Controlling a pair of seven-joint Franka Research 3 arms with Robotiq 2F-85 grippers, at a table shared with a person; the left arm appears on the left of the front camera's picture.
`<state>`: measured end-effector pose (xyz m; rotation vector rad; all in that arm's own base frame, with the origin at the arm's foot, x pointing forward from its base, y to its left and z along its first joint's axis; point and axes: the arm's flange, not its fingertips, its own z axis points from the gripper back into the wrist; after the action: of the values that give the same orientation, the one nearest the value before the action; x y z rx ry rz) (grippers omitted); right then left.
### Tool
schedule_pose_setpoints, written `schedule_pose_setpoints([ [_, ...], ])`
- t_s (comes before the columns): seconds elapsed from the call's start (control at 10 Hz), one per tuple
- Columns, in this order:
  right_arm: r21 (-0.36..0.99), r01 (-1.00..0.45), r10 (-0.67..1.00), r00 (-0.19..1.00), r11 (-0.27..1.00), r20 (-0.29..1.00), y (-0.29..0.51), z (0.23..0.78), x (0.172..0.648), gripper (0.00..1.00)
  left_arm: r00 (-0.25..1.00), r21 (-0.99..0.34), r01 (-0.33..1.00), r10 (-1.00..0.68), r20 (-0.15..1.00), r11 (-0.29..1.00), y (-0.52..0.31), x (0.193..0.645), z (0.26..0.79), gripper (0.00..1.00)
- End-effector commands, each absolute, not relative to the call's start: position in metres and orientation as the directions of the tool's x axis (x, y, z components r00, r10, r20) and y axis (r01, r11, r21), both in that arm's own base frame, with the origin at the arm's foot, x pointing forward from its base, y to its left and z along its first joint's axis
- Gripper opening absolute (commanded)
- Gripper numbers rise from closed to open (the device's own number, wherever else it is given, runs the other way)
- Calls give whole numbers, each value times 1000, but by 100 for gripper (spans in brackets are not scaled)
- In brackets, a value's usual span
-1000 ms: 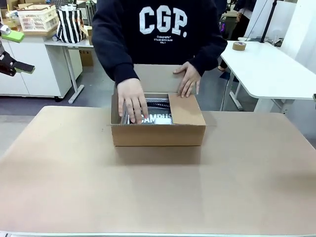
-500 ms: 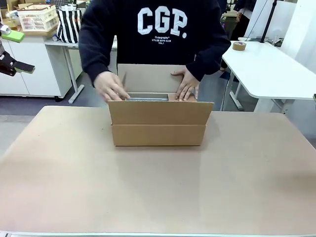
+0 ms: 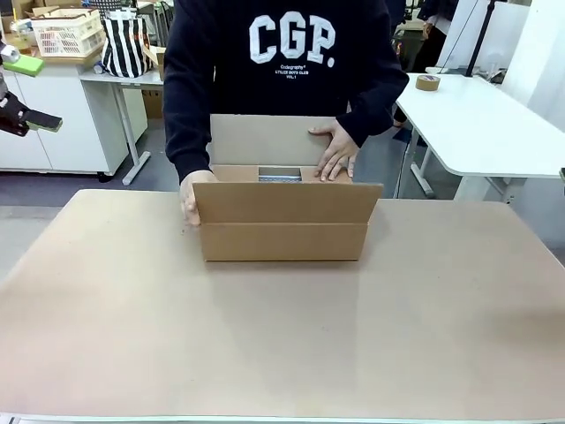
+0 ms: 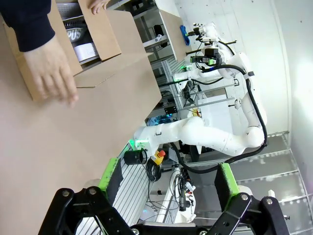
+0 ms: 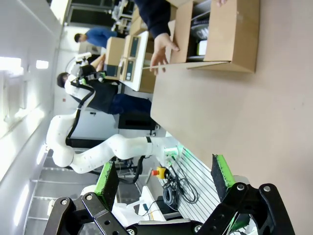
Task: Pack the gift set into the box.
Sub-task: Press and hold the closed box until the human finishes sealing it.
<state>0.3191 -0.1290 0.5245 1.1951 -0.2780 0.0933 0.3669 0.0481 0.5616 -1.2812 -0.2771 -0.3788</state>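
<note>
Box (image 3: 282, 228) sits mid-way along the desk's (image 3: 282, 353) far edge, long axis along that edge, a person's hand (image 3: 334, 152) on its far flap. My left claw (image 4: 168, 182) and right claw (image 5: 164, 177) both gape empty, well short of it.

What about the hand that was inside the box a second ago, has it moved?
Yes. The hand came out of the box and now sits against the box's outer side wall, toward the picture's left.
</note>
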Motion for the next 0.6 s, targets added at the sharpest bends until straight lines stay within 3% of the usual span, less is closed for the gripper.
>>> schedule_pose_setpoints([
  [0.0, 902, -231, -68, 960, 365, 273, -131, 527, 319, 100, 906, -873, 423, -125, 405, 242, 49, 366, 563, 100],
  [0.5, 902, -231, -68, 960, 365, 273, -131, 527, 319, 100, 906, -873, 423, -125, 405, 242, 49, 366, 563, 100],
])
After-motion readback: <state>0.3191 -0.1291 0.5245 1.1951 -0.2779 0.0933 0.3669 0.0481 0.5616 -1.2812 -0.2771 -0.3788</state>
